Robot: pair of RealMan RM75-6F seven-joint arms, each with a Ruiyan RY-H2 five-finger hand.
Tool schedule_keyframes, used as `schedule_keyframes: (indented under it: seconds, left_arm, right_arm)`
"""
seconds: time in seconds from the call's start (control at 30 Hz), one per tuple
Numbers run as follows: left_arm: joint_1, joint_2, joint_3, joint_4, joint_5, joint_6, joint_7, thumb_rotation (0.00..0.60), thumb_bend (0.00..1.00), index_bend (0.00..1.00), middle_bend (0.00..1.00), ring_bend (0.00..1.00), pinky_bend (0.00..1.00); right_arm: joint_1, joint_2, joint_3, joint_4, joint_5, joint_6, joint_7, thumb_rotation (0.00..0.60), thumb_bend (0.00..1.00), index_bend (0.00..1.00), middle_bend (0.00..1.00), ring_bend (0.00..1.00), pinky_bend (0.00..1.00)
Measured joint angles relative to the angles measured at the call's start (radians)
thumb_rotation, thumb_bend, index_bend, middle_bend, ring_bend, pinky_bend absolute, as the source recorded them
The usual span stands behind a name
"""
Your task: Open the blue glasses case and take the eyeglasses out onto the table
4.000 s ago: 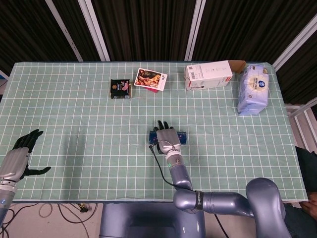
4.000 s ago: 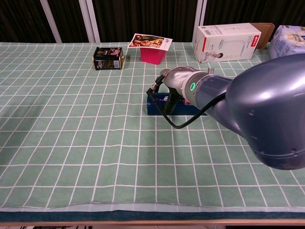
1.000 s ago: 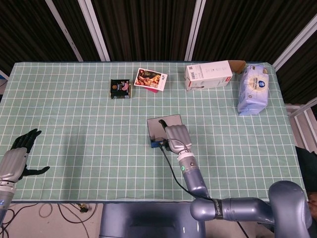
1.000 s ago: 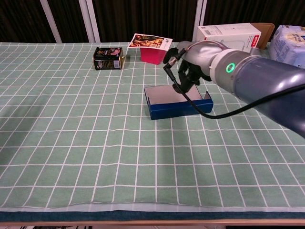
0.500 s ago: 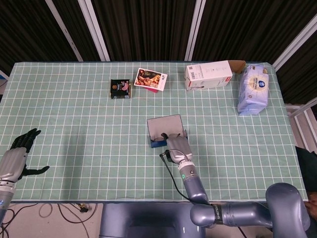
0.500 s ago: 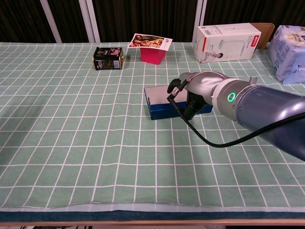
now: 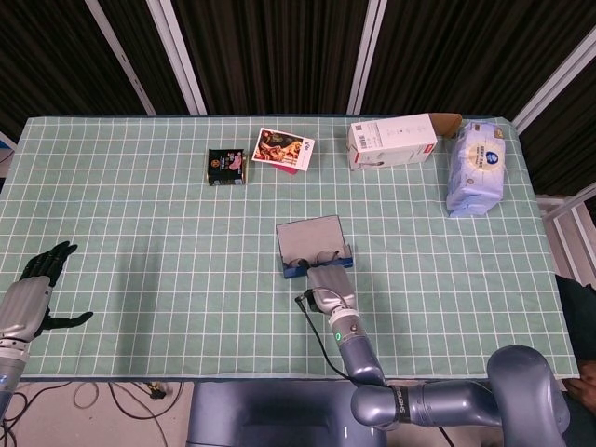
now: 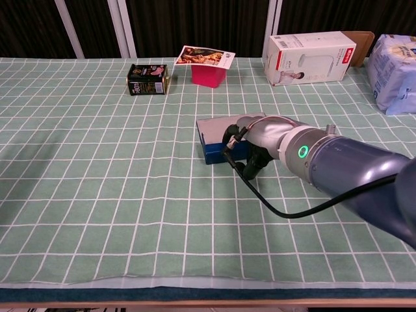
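Opening done, glasses yet to come out

Lying near the middle of the table [image 7: 140, 214], the blue case [image 7: 315, 250] has its lid up: the head view shows the grey inside of the raised lid, and below it the tray with what look like the glasses [image 7: 315, 260], dark rims just visible against the lining. So the first half of the task looks finished, and the second half, lifting the glasses out onto the cloth, is not yet done.

Right hand [image 7: 331, 287] sits at the near edge of the case, on the robot's side of it. In the chest view the right hand [image 8: 250, 148] has its dark fingers curled down against the case's front wall; whether they pinch anything I cannot tell, since the wrist and cable cover them. Nothing shows as lifted clear of the case.

Left hand [image 7: 35, 289] rests well apart at the table's left edge, fingers spread, holding nothing.

My guess is that the next move needs the right fingers to reach over the front wall into the tray and take the frame.
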Motion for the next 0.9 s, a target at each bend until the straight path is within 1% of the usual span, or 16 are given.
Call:
schedule_keyframes:
  seconds: [0.27, 0.37, 0.6, 0.9]
  left_arm:
    - [0.002, -0.001, 0.001, 0.0, 0.003, 0.003, 0.003, 0.6, 0.0, 0.0, 0.0, 0.0, 0.0]
    - [0.002, -0.001, 0.002, 0.0, 0.004, 0.004, 0.004, 0.6, 0.0, 0.0, 0.0, 0.0, 0.0]
    - [0.003, -0.001, 0.001, 0.0, 0.006, 0.008, 0.002, 0.6, 0.0, 0.0, 0.0, 0.0, 0.0]
    - [0.006, -0.002, -0.002, 0.004, 0.006, 0.016, -0.002, 0.6, 0.0, 0.0, 0.0, 0.0, 0.0]
  right_arm:
    - [-0.01, 0.012, -0.023, -0.051, -0.002, 0.012, -0.019, 0.6, 0.62, 0.35, 0.98, 1.0, 1.0]
    - [-0.017, 0.024, -0.032, -0.08, -0.002, 0.024, -0.028, 0.6, 0.62, 0.38, 0.98, 1.0, 1.0]
    - [-0.033, 0.066, -0.05, -0.143, 0.007, 0.072, -0.062, 0.6, 0.62, 0.42, 0.98, 1.0, 1.0]
    - [-0.07, 0.149, -0.085, -0.204, 0.041, 0.126, -0.101, 0.6, 0.62, 0.45, 0.98, 1.0, 1.0]
